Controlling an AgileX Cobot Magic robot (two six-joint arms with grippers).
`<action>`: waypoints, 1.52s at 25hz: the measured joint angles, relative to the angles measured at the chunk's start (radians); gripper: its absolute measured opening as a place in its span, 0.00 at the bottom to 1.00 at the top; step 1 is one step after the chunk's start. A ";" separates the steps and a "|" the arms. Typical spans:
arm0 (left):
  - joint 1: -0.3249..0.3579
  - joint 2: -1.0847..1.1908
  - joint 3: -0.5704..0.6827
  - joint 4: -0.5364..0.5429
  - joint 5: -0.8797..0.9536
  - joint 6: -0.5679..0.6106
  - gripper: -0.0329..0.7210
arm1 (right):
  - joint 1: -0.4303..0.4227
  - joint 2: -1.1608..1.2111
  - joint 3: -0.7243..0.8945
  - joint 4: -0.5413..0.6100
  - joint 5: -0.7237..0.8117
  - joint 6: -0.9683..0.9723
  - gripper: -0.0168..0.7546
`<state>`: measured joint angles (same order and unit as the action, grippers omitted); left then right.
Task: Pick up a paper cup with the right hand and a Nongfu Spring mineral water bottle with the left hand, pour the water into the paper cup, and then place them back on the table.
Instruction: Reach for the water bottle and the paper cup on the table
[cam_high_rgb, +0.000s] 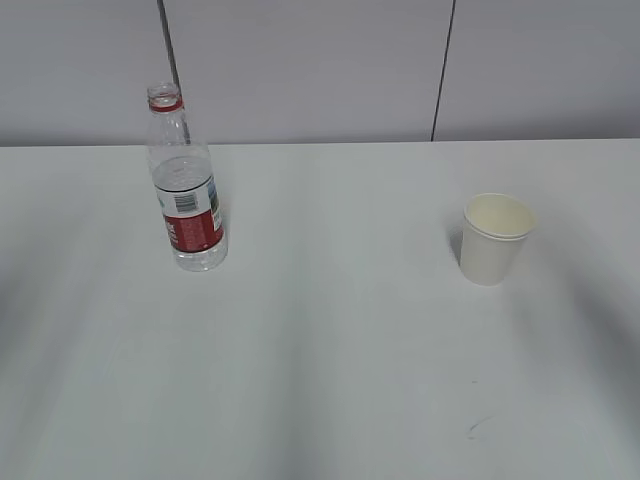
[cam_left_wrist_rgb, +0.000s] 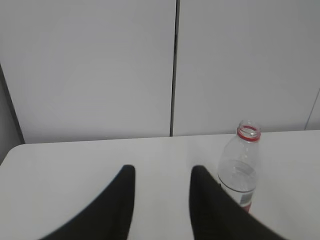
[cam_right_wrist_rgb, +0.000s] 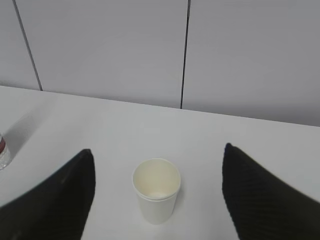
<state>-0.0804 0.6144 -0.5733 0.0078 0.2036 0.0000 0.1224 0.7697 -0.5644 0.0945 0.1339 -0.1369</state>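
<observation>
The Nongfu Spring mineral water bottle (cam_high_rgb: 186, 185) stands upright at the table's back left, uncapped, with a red neck ring and a red-and-white label. The white paper cup (cam_high_rgb: 494, 240) stands upright on the right, and its inside looks empty. Neither arm shows in the exterior view. My left gripper (cam_left_wrist_rgb: 162, 171) is open over bare table, with the bottle (cam_left_wrist_rgb: 242, 170) just right of its right finger and untouched. My right gripper (cam_right_wrist_rgb: 157, 150) is open wide; the paper cup (cam_right_wrist_rgb: 156, 192) appears between its two fingers, well apart from both.
The white table (cam_high_rgb: 330, 350) carries a few small dark specks near the front right. A grey panelled wall (cam_high_rgb: 320, 60) rises right behind the table's back edge. The bottle's edge (cam_right_wrist_rgb: 2, 152) shows at the far left of the right wrist view.
</observation>
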 joint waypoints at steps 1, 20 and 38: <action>0.000 0.047 0.000 0.001 -0.039 0.000 0.36 | 0.000 0.035 0.000 0.000 -0.026 0.000 0.78; -0.047 0.555 0.226 0.116 -0.809 0.000 0.36 | 0.000 0.366 0.334 0.003 -0.671 0.018 0.78; -0.047 0.562 0.226 0.117 -0.819 0.000 0.36 | 0.000 0.995 0.336 -0.121 -1.264 0.123 0.78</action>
<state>-0.1274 1.1764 -0.3470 0.1253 -0.6157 0.0000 0.1224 1.7648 -0.2285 -0.0263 -1.1302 -0.0142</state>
